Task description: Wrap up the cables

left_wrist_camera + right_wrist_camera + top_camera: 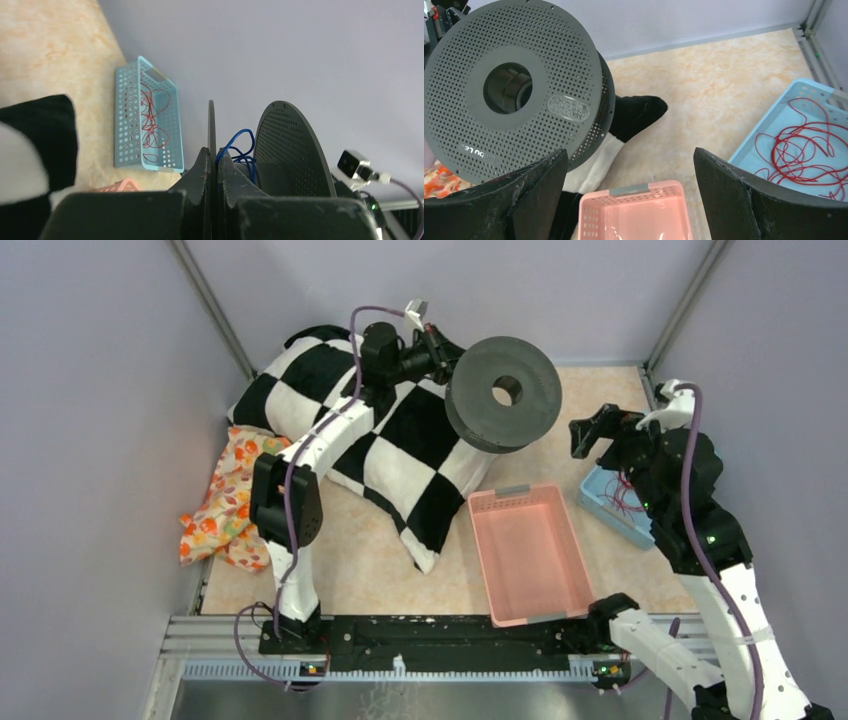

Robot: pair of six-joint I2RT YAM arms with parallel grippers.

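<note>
My left gripper [445,360] is shut on the near flange of a grey perforated spool [503,392] and holds it in the air over the checkered pillow. In the left wrist view the gripper [214,155] clamps the thin flange edge, and the thin blue cable [239,145] sits in loose loops round the hub between the flanges, beside the far flange [292,140]. My right gripper [597,432] is open and empty, right of the spool, above the table. Its view shows its jaws wide apart [629,151] and the spool [514,90] at upper left.
A pink basket [577,540] stands at the front centre. A light blue basket [596,502] holding a tangled thin red wire [804,145] stands to its right under my right arm. A black-and-white checkered pillow [400,450] and a floral cloth [225,500] lie at the left.
</note>
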